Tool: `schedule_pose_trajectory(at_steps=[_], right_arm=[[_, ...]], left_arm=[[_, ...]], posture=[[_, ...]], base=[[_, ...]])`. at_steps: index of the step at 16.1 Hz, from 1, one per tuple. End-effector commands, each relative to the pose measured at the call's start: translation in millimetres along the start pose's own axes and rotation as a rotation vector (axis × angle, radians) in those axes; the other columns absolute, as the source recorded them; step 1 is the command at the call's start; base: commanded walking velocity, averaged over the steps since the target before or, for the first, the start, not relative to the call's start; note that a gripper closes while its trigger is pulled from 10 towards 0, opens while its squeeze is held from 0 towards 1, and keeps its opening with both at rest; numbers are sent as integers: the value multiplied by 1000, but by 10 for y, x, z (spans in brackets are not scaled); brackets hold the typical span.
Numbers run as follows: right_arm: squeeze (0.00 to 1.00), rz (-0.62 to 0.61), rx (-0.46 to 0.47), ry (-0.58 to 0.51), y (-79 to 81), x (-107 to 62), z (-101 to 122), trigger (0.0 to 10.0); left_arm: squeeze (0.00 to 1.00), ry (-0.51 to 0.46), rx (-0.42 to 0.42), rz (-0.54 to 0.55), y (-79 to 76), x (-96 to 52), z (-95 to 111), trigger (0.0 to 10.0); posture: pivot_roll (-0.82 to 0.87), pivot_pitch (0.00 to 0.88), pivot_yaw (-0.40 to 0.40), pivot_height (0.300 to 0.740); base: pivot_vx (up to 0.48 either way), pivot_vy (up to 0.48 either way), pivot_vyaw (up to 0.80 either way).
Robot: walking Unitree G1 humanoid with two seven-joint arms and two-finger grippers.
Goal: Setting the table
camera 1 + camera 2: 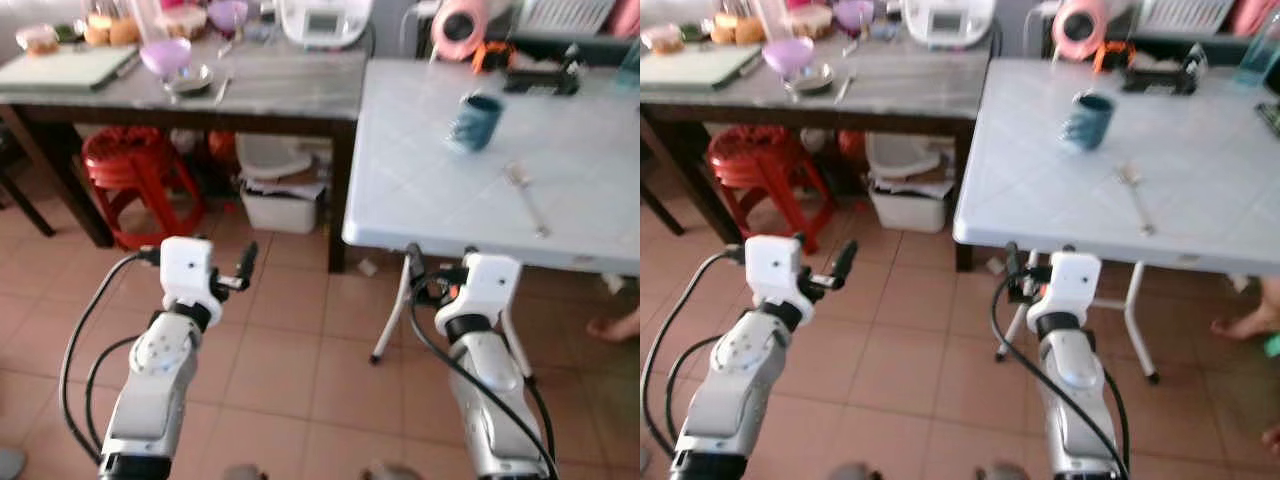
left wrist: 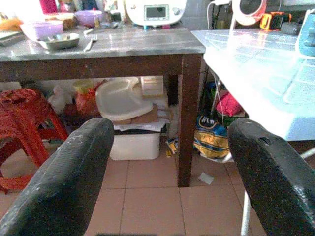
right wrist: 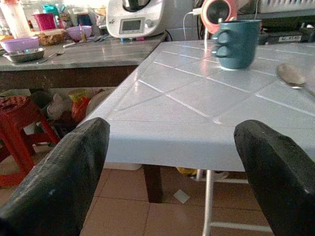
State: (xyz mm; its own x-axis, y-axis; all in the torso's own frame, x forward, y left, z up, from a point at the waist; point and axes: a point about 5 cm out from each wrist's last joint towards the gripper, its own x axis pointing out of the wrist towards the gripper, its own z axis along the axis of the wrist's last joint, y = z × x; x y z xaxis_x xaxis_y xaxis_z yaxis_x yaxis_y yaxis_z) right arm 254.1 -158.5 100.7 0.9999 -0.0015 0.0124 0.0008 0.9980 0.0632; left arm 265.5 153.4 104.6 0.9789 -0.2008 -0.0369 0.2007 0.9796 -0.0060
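Right wrist view catches the mug's handle and spoon bowl; head views show both grippers empty, spread wide, short of the table.

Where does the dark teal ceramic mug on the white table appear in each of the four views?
Left eye: dark teal ceramic mug, upper right, on the white plastic table.
Right eye: upper centre-right.
Left wrist: a sliver at the right edge.
Right wrist: upper centre-right.
Shared landmark: white kitchen appliance on the grey table.
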Motion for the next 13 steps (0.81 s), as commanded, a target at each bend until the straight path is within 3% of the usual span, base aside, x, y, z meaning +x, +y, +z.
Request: schedule_pose_trajectory(at_steps=[1,6,10,13], right_arm=[[0,-16,-13,1,-64,-13,2,10000],[0,-32,-13,11,-80,-4,-37,10000],[0,-50,1,25,-77,-12,-90,10000],[0,-135,27,1,-128,-52,-94,10000]], left_arm=[[0,5,-11,-19,-67,-9,-6,10000],[0,18,11,-19,-81,-3,-50,10000],[0,-12,-4,-22,-102,64,-20,10000],[0,9,21,-124,-203,130,-17,10000]], posture=[[5,0,50,740],[2,0,55,740],[6,0,84,740],[-31,0,162,740]], base=[[0,-439,0],[0,-438,0],[0,0,0],[0,0,0]])
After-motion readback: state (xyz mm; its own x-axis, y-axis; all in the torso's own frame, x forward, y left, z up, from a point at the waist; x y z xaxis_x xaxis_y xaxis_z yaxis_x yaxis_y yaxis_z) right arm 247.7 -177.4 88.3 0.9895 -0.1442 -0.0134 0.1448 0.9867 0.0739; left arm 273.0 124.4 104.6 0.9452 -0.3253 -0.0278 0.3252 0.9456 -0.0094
